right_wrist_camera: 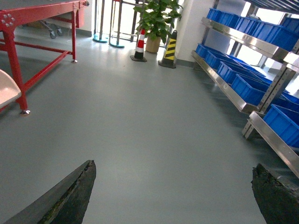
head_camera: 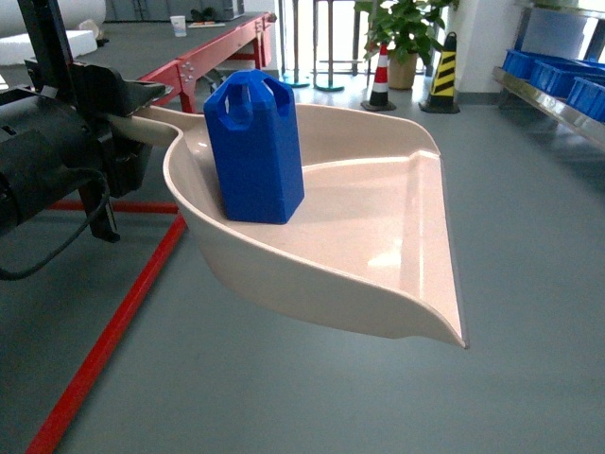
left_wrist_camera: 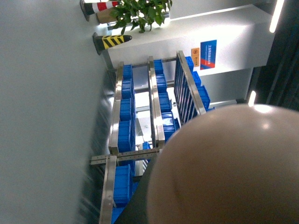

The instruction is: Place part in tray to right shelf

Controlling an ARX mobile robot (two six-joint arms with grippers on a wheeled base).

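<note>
My left gripper (head_camera: 132, 118) is clamped on the handle of the beige dustpan-shaped tray (head_camera: 397, 236), holding it level above the grey floor (head_camera: 284, 397). The blue part (head_camera: 253, 147) stands upright in the back of the tray, near the handle. My right gripper (right_wrist_camera: 173, 196) hangs with its jaws spread wide, touching nothing. The right shelf (right_wrist_camera: 233, 91), loaded with blue crates (right_wrist_camera: 250, 88), stands well apart on the right.

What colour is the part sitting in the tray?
Bright blue. The part stands upright in the beige tray, clearest in the head view.
</note>
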